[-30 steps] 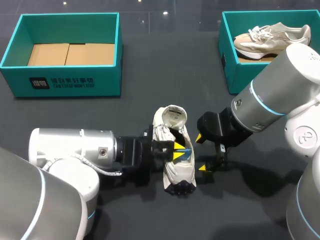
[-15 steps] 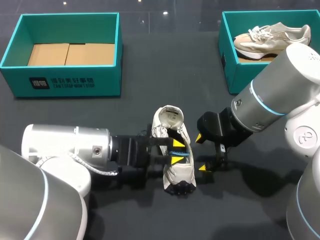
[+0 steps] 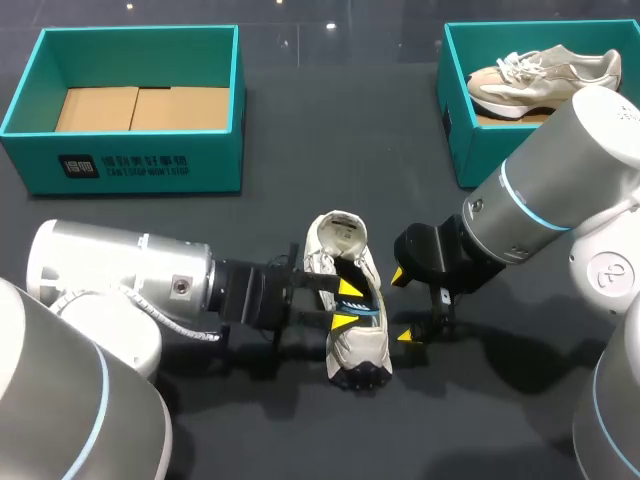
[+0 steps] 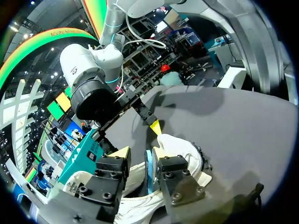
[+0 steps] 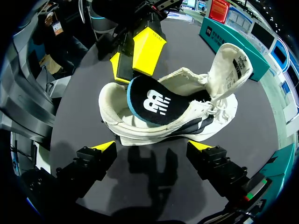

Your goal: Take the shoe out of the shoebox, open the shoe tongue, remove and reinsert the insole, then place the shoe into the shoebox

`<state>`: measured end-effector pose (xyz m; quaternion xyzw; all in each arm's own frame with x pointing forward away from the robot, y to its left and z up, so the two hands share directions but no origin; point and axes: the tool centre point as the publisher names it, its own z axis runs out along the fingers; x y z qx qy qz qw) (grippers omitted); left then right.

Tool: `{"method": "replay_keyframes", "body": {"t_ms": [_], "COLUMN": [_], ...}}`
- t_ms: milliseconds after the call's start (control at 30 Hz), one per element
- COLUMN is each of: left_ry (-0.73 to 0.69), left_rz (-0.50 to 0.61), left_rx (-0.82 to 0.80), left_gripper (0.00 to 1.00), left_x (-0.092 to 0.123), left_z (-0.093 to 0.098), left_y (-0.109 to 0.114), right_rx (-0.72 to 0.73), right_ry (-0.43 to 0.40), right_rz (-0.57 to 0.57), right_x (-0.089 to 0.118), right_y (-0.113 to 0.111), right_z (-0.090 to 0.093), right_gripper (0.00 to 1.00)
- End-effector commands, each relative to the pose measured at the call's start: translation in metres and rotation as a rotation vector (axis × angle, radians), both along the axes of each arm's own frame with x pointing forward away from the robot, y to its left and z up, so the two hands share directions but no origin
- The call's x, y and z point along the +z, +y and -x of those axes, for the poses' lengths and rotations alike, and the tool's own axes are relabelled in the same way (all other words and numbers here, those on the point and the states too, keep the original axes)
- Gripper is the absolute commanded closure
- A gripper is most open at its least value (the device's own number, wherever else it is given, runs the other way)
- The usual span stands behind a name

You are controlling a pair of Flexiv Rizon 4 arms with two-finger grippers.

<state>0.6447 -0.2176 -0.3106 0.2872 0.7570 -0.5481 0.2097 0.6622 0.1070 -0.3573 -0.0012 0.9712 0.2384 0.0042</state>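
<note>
Blue-rimmed insole (image 5: 152,103) sits half-raised in the shoe (image 3: 356,350) between my left gripper (image 3: 347,305)'s parted fingers, probably for reseating, while my right gripper (image 3: 401,306) hangs spread alongside.

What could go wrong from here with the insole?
The black, blue-edged insole sits half raised from the white sneaker between the fingers of the left pincer; it may buckle or slip. The right pincer hangs open beside the sneaker without touching, so the sneaker could drag or tip.
</note>
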Motion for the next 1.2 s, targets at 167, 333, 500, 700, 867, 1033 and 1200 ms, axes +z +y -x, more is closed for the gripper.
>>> {"method": "replay_keyframes", "body": {"t_ms": [167, 333, 500, 700, 867, 1033, 1200], "left_ry": [0.011, -0.004, 0.007, 0.006, 0.021, 0.019, 0.017], "left_rz": [-0.073, -0.138, -0.179, -0.234, -0.274, -0.34, -0.397], "left_rx": [-0.04, -0.049, -0.081, -0.127, -0.177, -0.224, -0.28], "left_gripper": [0.73, 0.72, 0.72, 0.74, 0.78, 0.82, 0.83], "left_x": [0.009, 0.013, 0.023, 0.038, 0.046, 0.052, 0.06], "left_z": [0.002, 0.001, -0.004, -0.006, -0.007, -0.011, -0.015], "left_y": [0.023, 0.034, 0.053, 0.072, 0.082, 0.094, 0.105], "right_rx": [-0.017, -0.03, -0.01, -0.017, -0.027, -0.03, -0.03], "right_ry": [-0.007, -0.017, -0.01, 0.009, -0.003, 0.016, 0.016], "right_rz": [0.005, 0.015, 0.005, 0.037, 0.034, 0.05, 0.05], "right_x": [0.005, 0.017, 0.026, 0.031, 0.038, 0.038, 0.038], "right_y": [-0.014, -0.04, -0.064, -0.093, -0.112, -0.117, -0.117], "right_z": [0.0, -0.003, -0.006, -0.004, 0.0, 0.002, 0.002], "right_gripper": [0.0, 0.0, 0.0, 0.0, 0.0, 0.0, 0.0]}}
